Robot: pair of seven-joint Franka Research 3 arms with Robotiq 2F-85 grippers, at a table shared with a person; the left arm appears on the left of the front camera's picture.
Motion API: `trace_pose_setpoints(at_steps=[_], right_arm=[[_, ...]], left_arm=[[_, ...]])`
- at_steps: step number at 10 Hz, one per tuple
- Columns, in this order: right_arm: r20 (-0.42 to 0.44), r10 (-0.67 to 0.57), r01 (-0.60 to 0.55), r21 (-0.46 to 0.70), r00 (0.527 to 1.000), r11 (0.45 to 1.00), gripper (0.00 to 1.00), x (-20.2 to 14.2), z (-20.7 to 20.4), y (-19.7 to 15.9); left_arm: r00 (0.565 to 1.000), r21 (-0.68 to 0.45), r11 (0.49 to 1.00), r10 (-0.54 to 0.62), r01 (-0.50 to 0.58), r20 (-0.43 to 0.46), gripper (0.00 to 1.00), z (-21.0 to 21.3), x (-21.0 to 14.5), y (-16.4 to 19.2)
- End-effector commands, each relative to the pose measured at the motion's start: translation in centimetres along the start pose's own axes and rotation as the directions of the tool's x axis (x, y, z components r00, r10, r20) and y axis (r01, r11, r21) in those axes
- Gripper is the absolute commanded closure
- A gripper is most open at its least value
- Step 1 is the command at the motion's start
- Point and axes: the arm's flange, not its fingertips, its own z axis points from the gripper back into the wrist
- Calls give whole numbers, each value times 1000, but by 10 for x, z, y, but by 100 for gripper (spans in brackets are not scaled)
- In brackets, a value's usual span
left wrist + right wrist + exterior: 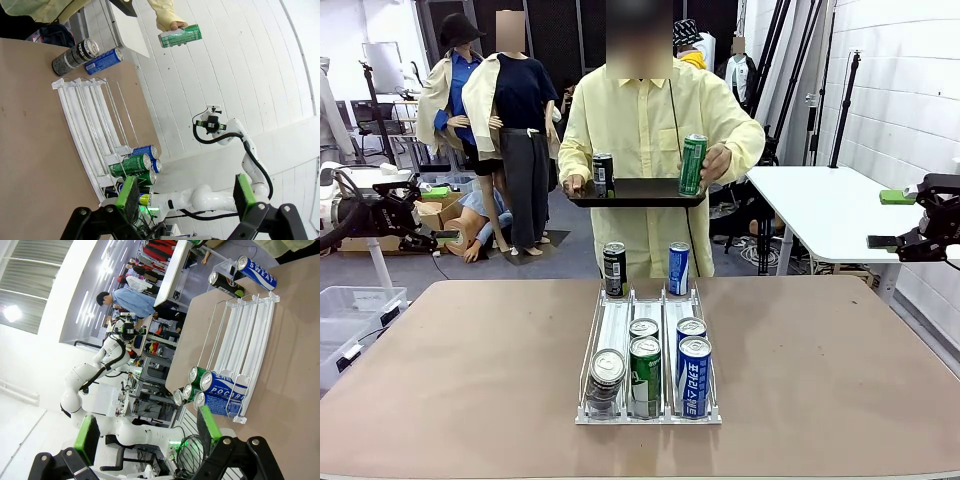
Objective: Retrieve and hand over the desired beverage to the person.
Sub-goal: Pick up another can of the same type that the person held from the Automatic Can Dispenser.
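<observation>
The person [640, 130] in the pale-yellow shirt stands at the twelve o'clock edge of the brown rectangular table [840, 360]. One hand balances a flat black tray [645, 192] with a dark slim can [603, 174] upright on it. The other hand [718, 160] holds a green aluminium can [692, 165] up at the tray's three o'clock end, its side turned toward the robot. I judge this to be a way of showing which drink is wanted, not a handover.

At the table's middle sits a white three-lane wire-and-plastic can rack [617, 330], its lanes running from twelve to six, probably so that cans feed toward the robot's side. At its six o'clock end lie a silver-and-black can [607, 372] in the nine o'clock lane, a green-labelled can [644, 378] in the middle lane and a blue-labelled can [693, 378] in the three o'clock lane. The green and blue ones each have a twin behind them. Just beyond the rack's twelve o'clock end, a black can [614, 270] and a blue can [678, 268] stand upright.

The left gripper [185, 197] is spread wide with nothing between its green pads, parked off the table's nine o'clock side. The right gripper [150, 435] is equally wide and empty off the three o'clock side. The front green-labelled can looks like the one to fetch.
</observation>
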Motion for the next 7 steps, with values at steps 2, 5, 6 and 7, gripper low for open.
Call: trace_pose_setpoints(at_steps=[2,5,6,7], right_arm=[[-1,-7,7,11,1000,1000,0,0,0,1],[-1,-7,7,11,1000,1000,0,0,0,1],[-1,-7,7,11,1000,1000,0,0,0,1],[-1,-7,7,11,1000,1000,0,0,0,1]], left_arm=[[1000,10,1000,-1,1,4,0,0,-1,-1],[1000,10,1000,-1,1,4,0,0,-1,-1],[1000,10,1000,-1,1,4,0,0,-1,-1],[1000,10,1000,-1,1,4,0,0,-1,-1]])
